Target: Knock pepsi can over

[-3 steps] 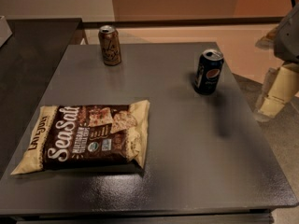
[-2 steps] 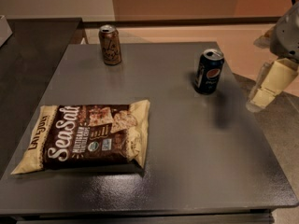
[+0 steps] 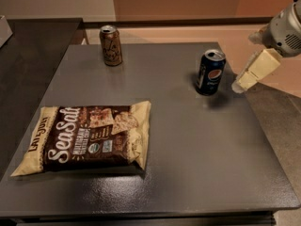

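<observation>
The pepsi can (image 3: 210, 72), dark navy blue with a round red, white and blue logo and a silver top, stands upright on the grey table (image 3: 188, 145) near its right edge. My gripper (image 3: 243, 81) comes in from the upper right, its pale fingertips hanging just to the right of the can, a short gap away and well above the table top. It holds nothing.
A brown-and-tan can (image 3: 111, 45) stands upright at the back of the table. A large brown and cream snack bag (image 3: 87, 139) lies flat at the front left. A darker counter (image 3: 28, 55) adjoins the table on the left.
My gripper has moved left and slightly down toward the pepsi can, closing most of the gap. The can has not moved.
</observation>
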Motion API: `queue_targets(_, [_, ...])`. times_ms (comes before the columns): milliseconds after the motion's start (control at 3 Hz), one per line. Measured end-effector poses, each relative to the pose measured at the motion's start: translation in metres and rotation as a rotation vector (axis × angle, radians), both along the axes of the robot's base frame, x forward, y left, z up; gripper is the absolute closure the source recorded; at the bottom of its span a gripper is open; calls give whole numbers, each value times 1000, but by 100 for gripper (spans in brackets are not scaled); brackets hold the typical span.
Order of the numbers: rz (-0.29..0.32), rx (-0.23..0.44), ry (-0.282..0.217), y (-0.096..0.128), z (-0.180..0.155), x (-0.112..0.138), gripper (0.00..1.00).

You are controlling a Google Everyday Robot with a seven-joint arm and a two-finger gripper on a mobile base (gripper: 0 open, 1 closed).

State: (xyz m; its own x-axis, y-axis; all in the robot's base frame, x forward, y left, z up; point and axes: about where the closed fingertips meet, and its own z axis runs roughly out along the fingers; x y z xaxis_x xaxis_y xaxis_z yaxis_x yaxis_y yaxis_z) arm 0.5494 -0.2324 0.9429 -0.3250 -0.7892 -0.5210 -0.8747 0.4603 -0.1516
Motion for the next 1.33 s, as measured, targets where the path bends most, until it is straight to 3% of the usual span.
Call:
queue_targets(667, [29,140,-24,14,-26,53,0])
queue_targets(1333, [54,274,-51,33,-39,78,0])
